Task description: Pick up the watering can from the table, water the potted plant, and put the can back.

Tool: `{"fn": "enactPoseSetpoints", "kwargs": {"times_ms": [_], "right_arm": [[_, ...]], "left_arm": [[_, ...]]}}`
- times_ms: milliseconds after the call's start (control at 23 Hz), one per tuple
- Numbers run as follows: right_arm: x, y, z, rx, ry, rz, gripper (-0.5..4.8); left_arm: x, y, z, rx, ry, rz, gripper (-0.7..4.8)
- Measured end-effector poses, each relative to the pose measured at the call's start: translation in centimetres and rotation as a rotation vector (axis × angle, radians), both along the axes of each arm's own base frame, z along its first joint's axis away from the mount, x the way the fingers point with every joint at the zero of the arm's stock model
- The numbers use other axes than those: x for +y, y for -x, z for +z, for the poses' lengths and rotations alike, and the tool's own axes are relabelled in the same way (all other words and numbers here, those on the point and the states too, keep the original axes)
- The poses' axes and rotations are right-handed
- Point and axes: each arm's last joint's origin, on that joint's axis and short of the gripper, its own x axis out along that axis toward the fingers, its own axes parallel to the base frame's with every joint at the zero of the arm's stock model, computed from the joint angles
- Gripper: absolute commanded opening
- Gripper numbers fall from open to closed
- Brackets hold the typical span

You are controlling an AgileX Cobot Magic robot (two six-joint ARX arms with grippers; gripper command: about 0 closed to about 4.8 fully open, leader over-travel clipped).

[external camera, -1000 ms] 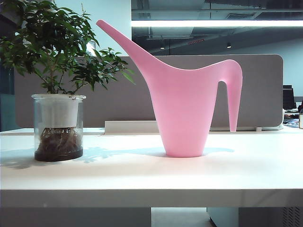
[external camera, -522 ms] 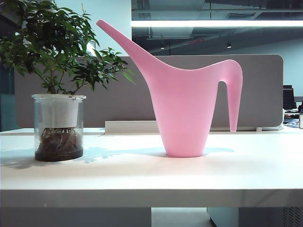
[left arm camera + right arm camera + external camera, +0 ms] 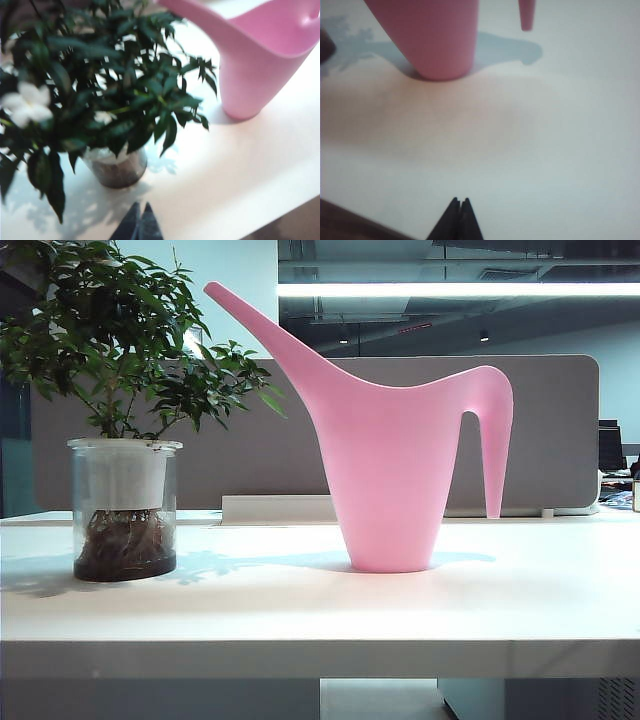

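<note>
Nothing's started: right gripper [image 3: 459, 202] fingers pinched together, empty, the watering can [image 3: 432, 37] untouched on the bench [image 3: 530, 140] ahead, while left gripper [image 3: 140, 209], fingers together too, hovers before the potted plant [image 3: 107, 125].

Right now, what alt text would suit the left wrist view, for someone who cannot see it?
The potted plant fills most of the view, standing on the white table beside the pink watering can. The left gripper shows only as two dark fingertips pressed shut, holding nothing.
</note>
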Motion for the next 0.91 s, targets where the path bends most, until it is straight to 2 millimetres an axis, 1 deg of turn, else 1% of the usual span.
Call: {"fn": "enactPoseSetpoints", "kwargs": {"times_ms": [43,130,174,304,348,391,435,478,522,565,609,696,739,782,826,869,913], "right_arm": [[0.0,0.0,0.2,-0.017,-0.008,0.002,-0.06],[0.0,-0.4,1.4,-0.15,-0.024,-0.04,-0.06],[-0.2,-0.6,2.6,-0.246,-0.019,-0.091,-0.05],[-0.3,-1.1,5.3,-0.369,0.045,-0.145,0.05],[-0.2,-1.3,6.1,-0.398,0.073,-0.145,0.21],[-0.1,-1.7,6.9,-0.42,0.111,-0.138,0.61],[0.1,-2.8,8.0,-0.438,0.171,-0.124,1.06],[0.3,-4.0,8.8,-0.446,0.192,-0.121,1.3],[0.5,-5.0,9.1,-0.448,0.194,-0.121,1.45],[0.7,-5.7,9.1,-0.445,0.195,-0.121,1.69],[0.9,-6.7,9.0,-0.441,0.196,-0.12,1.8],[1.3,-8.9,8.3,-0.426,0.199,-0.113,1.86],[1.5,-10.0,7.7,-0.416,0.196,-0.107,2.0],[1.7,-10.7,7.0,-0.408,0.186,-0.107,2.59],[1.9,-11.9,5.6,-0.394,0.138,-0.113,2.88],[2.1,-13.0,4.9,-0.405,0.091,-0.119,2.89],[2.2,-13.4,4.6,-0.416,0.077,-0.12,2.89]], "left_arm": [[0.0,0.0,-0.2,0.006,-0.002,0.0,0.03],[0.0,0.1,-0.8,0.016,-0.006,0.0,0.03],[0.1,0.2,-1.4,0.027,-0.01,0.0,0.03],[0.2,0.5,-2.4,0.045,-0.017,0.0,0.03],[0.2,0.6,-2.8,0.055,-0.02,0.0,0.03],[0.2,0.7,-3.1,0.062,-0.023,0.0,0.03],[0.2,0.6,-3.5,0.076,-0.028,0.0,0.03],[0.2,0.6,-3.7,0.084,-0.031,0.0,0.03],[0.2,0.6,-3.8,0.087,-0.032,0.0,0.03],[0.2,0.6,-3.8,0.088,-0.032,0.0,0.03],[0.2,0.6,-3.8,0.089,-0.033,-0.001,0.03],[0.2,0.6,-3.8,0.088,-0.033,0.0,0.03],[0.2,0.6,-3.8,0.089,-0.033,0.0,0.03],[0.2,0.6,-3.8,0.09,-0.033,-0.001,0.03],[0.2,0.6,-3.8,0.09,-0.033,0.0,0.03],[0.2,0.6,-3.8,0.09,-0.034,0.001,0.03],[0.2,0.6,-3.8,0.091,-0.034,0.001,0.03]]}}
